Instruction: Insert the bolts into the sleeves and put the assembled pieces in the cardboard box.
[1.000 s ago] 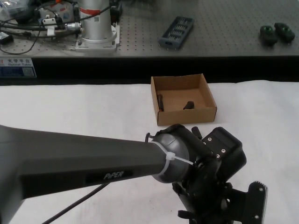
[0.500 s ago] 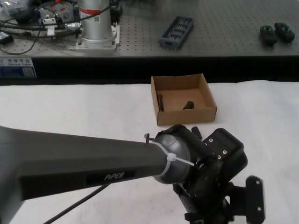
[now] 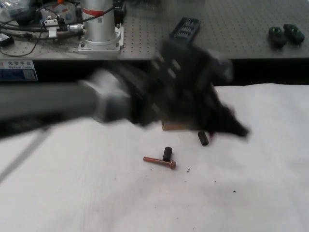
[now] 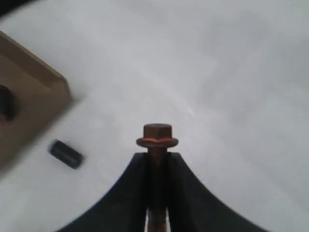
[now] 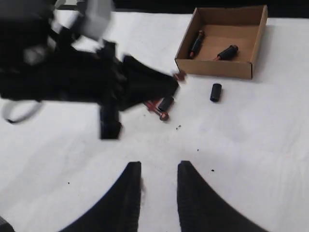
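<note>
Found left gripper (image 4: pixel 157 155) clamped on held bolt (image 4: pixel 157 137), shank pinched lengthwise between fingers, flanged head left proud of tips. Judged grip as deliberate: long pinch along shank to stop bolt swivelling, axis in line w/ gripper for a straight push. Couldn't see far end of shank, so couldn't tell how much stuck out for a sleeve. Carried clear of white cloth (image 3: pixel 72 193), near a corner of cardboard box (image 5: pixel 215 67).

Spotted loose sleeve (image 5: pixel 215 92) lying on its side on cloth just in front of box wall, apart from other parts. Took it as likely mate for held bolt; not lined up w/ it yet.

Noted second bolt (image 3: pixel 159 161) flat on cloth, w/ another sleeve (image 3: pixel 167 153) touching or nearly touching its shank; couldn't tell which. Not assembled.

Counted two assembled pieces (image 5: pixel 195 43) inside box, one along a side wall, other nearer middle. Put task at approx. half done, w/ two pairs left.

Found right gripper (image 5: pixel 158 166) empty, fingers parted only narrowly, over bare cloth nearer robot, well apart from parts. Read as standby: prob. needed next to steady or lift a sleeve, to stop it rolling or skidding under a push.
</note>
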Robot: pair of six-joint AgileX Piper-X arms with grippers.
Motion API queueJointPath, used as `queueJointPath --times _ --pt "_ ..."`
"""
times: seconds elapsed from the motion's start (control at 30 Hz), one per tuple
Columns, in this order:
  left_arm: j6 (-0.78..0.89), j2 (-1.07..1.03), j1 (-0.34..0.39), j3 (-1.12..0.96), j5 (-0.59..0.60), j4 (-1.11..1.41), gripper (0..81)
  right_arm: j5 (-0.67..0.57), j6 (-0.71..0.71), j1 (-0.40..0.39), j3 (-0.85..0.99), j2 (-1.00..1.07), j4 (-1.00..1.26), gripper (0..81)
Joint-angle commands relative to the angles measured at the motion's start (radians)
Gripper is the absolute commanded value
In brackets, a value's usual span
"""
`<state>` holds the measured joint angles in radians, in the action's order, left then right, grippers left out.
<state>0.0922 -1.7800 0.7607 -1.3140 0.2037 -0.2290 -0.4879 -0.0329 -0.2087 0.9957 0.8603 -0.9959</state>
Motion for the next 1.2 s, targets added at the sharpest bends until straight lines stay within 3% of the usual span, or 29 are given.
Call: queueJointPath --times 0.0,0.1,0.27,0.47,0.67,0.83,1.07,1.17 --pt "0.036 0.123 -0.101 -0.009 -0.016 -0.01 8.0 0.0 -0.021 -0.003 -0.034 0.127 0.103 21.1" --pt "0.04 0.201 -0.182 -0.009 -0.016 -0.01 8.0 -0.01 -0.042 -0.003 -0.034 0.249 0.22 21.1" --pt "0.073 0.309 -0.276 -0.009 0.066 -0.013 8.0 -0.157 -0.222 -0.005 -0.035 0.465 0.432 21.1" --pt "0.082 0.439 -0.338 0.021 0.071 -0.054 8.0 -0.139 -0.259 -0.056 0.015 0.656 0.521 21.1" --pt "0.09 0.601 -0.443 0.127 0.071 -0.054 8.0 -0.078 -0.248 -0.136 0.149 0.828 0.5 21.1" --pt "0.092 0.709 -0.514 0.22 0.074 -0.056 8.0 0.043 -0.125 -0.187 0.309 0.948 0.343 21.1" --pt "0.092 0.769 -0.528 0.269 0.085 -0.069 8.0 0.263 -0.011 -0.225 0.495 1.081 0.162 21.8" --pt "0.092 0.77 -0.528 0.269 0.098 -0.069 8.0 0.298 -0.002 -0.225 0.552 1.123 0.124 21.8"
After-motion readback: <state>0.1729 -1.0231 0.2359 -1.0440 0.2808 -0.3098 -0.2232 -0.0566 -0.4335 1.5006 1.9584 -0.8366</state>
